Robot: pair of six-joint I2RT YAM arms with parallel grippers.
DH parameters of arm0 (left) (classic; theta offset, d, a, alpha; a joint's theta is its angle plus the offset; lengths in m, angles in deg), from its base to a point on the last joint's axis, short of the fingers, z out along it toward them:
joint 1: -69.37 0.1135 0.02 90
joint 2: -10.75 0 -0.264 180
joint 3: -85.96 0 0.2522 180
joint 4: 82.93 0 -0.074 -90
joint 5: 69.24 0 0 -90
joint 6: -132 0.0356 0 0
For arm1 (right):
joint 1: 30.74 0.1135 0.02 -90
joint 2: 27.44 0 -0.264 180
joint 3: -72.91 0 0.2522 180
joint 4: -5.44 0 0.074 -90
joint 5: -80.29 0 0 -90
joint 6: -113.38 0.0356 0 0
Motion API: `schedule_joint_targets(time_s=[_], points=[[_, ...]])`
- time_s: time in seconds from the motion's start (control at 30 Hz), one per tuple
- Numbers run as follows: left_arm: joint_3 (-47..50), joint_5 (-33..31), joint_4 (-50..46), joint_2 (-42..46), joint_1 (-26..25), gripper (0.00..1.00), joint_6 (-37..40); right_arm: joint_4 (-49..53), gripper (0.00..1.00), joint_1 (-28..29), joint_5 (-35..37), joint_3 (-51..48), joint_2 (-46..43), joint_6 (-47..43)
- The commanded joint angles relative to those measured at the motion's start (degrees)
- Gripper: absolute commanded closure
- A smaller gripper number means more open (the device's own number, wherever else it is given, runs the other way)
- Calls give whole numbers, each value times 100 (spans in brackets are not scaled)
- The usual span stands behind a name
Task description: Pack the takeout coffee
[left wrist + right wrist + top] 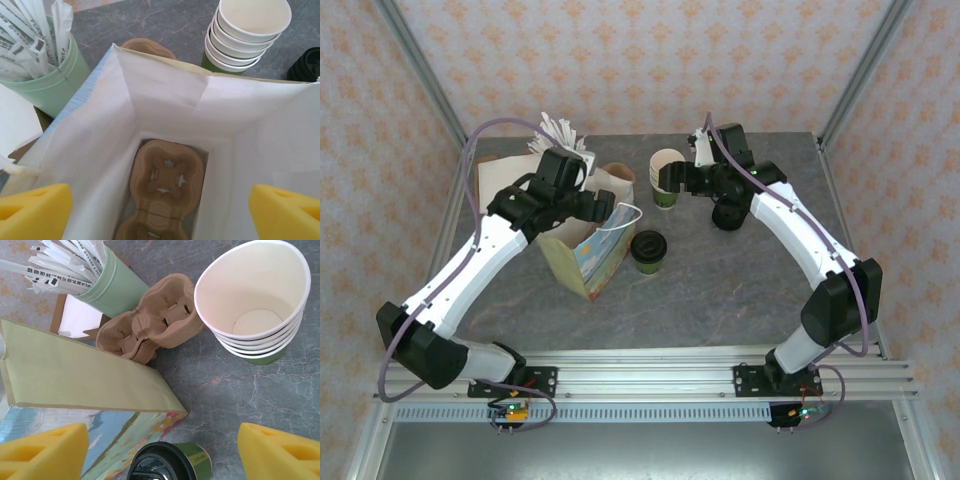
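Observation:
The takeout coffee (648, 250), a cup with a green band and a black lid, stands upright on the table just right of the open paper bag (582, 255). In the right wrist view the coffee (167, 466) sits low between the yellow fingertips (42, 452). My right gripper (670, 182) hangs open above the table beside the stack of lidless cups (667, 172), holding nothing. My left gripper (602, 208) is open over the bag's mouth. Its view looks down inside the bag (165, 95), where a brown cup carrier (167, 190) lies on the bottom.
A green holder of wrapped straws (107, 285) and spare brown carriers (150, 320) stand behind the bag. The stacked cups (255, 305) are at the back centre, with a pile of black lids (728, 215) to their right. Metal frame posts edge the table.

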Motion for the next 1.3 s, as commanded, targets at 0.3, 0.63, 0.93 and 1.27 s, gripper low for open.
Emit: schedule_joint_targets(time_s=[0.3, 0.63, 0.93, 1.27], points=[[-325, -327, -335, 631, 14, 10, 64, -15, 21, 44, 194, 17, -262, -39], [-523, -218, -327, 1103, 26, 15, -152, -144, 21, 42, 560, -149, -517, 21], [-699, 98, -256, 1232, -584, 23, -233, -246, 21, 43, 1293, -689, -919, -3], [-1108, -84, -428, 884, -1988, 26, 271, -118, 20, -31, 1523, -1186, -1177, -94]])
